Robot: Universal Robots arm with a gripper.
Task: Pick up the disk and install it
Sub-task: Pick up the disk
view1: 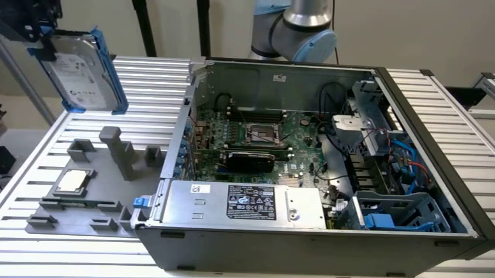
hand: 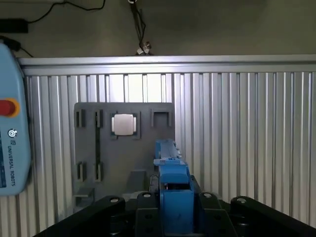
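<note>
Holding: I am gripping the disk, jaws clamped on its blue carrier.
Disk: it is hanging upper left of the exterior frame, above the desk, clear of the open computer case.

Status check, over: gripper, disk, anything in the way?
Gripper shut on the disk. Disk aloft, on edge, above the grey fixture tray, not installed. Open computer case on the exterior view's right; nothing seen between.
</note>
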